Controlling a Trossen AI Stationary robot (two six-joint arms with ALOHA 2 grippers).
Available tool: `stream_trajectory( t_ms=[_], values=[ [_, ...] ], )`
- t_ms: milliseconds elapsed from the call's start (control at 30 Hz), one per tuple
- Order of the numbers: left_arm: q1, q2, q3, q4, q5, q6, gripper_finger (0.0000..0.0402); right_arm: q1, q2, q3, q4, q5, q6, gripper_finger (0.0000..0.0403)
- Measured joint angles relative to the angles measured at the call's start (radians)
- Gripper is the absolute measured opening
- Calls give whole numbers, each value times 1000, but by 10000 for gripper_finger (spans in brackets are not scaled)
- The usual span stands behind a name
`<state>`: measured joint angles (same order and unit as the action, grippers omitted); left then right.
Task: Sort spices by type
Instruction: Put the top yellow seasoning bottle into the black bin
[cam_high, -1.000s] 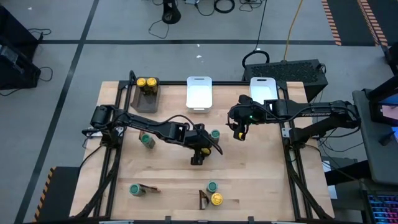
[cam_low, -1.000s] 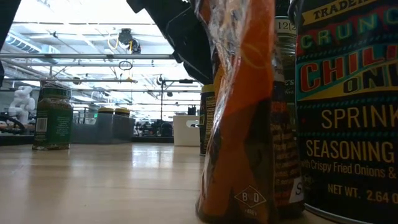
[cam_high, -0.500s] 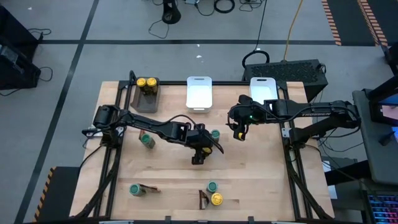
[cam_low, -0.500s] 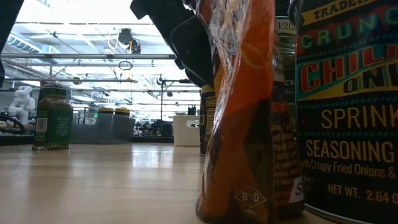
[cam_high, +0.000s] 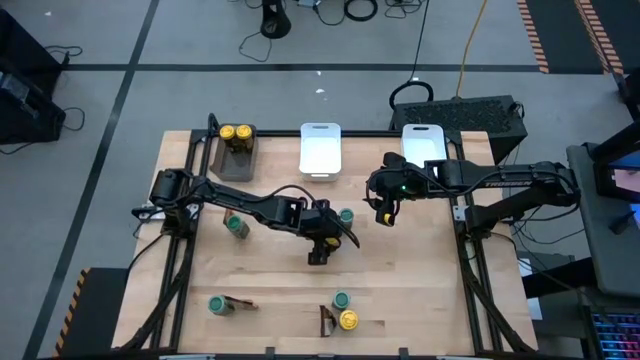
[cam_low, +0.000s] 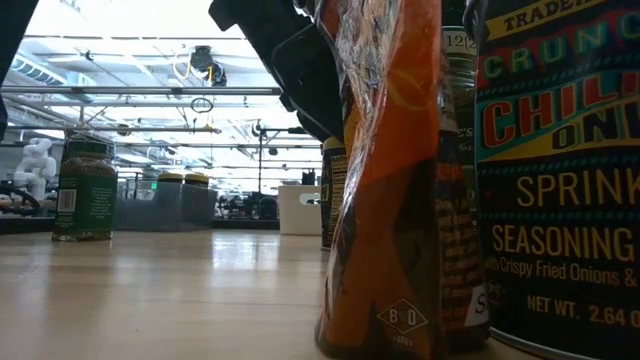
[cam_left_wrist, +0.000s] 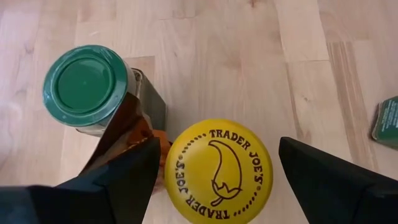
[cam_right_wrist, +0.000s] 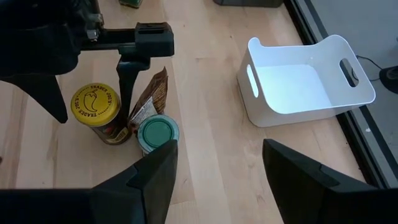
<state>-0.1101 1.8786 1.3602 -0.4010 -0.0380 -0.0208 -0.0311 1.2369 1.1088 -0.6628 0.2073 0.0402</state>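
With the left gripper (cam_left_wrist: 217, 158) spread wide and empty over the yellow-lidded round glass jar (cam_left_wrist: 217, 171), it should descend centred, clear of the green-lidded jar (cam_left_wrist: 87, 84) and the brown-orange packet (cam_left_wrist: 127, 134) just beside that jar, while the released right gripper (cam_high: 384, 214) waits well apart.

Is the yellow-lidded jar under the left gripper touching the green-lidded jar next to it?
Apart. The left wrist view shows a gap between the yellow-lidded jar and the green-lidded jar, with a brown-orange packet standing between them.
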Motion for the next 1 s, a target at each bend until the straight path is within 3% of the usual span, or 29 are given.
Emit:
stream_trajectory(
  t_ms=[1000],
  values=[
    [1,31,-1,11,26,-52,331,0,0,0,-3,0,-1,219]
  ],
)
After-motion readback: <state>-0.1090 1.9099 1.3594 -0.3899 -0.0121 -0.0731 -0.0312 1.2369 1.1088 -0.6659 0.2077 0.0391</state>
